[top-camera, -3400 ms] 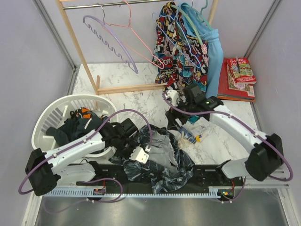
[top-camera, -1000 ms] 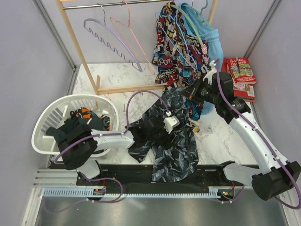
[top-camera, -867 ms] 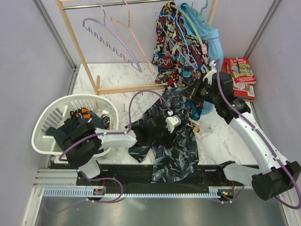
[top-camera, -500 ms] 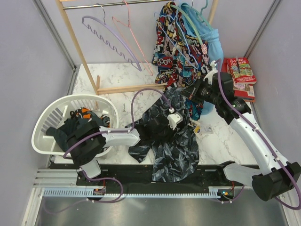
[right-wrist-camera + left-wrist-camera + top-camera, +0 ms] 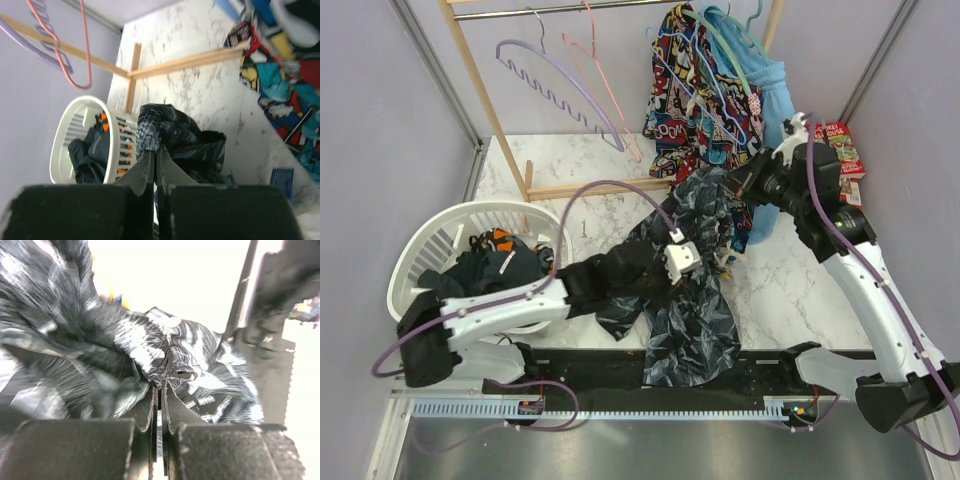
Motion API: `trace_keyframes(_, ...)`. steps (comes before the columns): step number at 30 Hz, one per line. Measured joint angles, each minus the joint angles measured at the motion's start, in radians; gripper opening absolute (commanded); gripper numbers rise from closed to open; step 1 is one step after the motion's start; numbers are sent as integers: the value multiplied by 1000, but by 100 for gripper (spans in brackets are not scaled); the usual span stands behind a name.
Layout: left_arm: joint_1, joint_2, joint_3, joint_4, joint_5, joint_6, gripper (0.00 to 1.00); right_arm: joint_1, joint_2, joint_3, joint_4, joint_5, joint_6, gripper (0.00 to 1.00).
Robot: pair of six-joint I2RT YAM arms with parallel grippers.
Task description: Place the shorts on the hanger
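The shorts [image 5: 685, 300], dark with a grey leaf print, hang in a long drape above the marble table. My right gripper [image 5: 732, 183] is shut on their top edge near the rack; in the right wrist view a bunched fold of the shorts [image 5: 150, 131] sits at the tips of my right gripper [image 5: 156, 151]. My left gripper [image 5: 692, 256] is shut on the shorts lower down, and the left wrist view shows my left gripper [image 5: 159, 386] pinching the cloth [image 5: 160, 347]. The hanger [image 5: 720, 95], thin and pale, hangs on the rack against the comic-print garment.
A wooden rack [image 5: 485, 100] at the back carries a lavender hanger [image 5: 555, 85], a pink hanger [image 5: 605, 70], a comic-print garment [image 5: 695, 120] and a light-blue garment [image 5: 778, 100]. A white basket [image 5: 425, 250] of dark clothes stands at the left. Books [image 5: 847, 135] lie at the far right.
My left gripper has shut on the shorts. My right arm has raised the shorts' top edge up and back toward the rack, stretching the cloth.
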State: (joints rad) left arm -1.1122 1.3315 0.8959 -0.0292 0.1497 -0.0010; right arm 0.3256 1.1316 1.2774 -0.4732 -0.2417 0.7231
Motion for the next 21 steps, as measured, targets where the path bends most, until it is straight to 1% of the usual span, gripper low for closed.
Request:
trace_keyframes(3,1,-131,89,-134,16,68,2,-15,-27,67,-22,59,-13,0)
trace_keyframes(5,18,-198,174,-215,29,129,2,-19,-68,111,-30,134,-12,0)
trace_keyframes(9,107,-290,340,-358,45,252,2,-21,-147,220,-53,267,-12,0)
trace_keyframes(12,175,-320,460,-444,37,346,2,-21,-164,331,-67,320,-13,0)
trace_keyframes(17,189,-349,613,-532,39,459,2,-21,-164,494,-111,324,-11,0)
trace_keyframes(21,216,-370,700,-574,45,508,2,-21,-187,535,-160,268,-4,0)
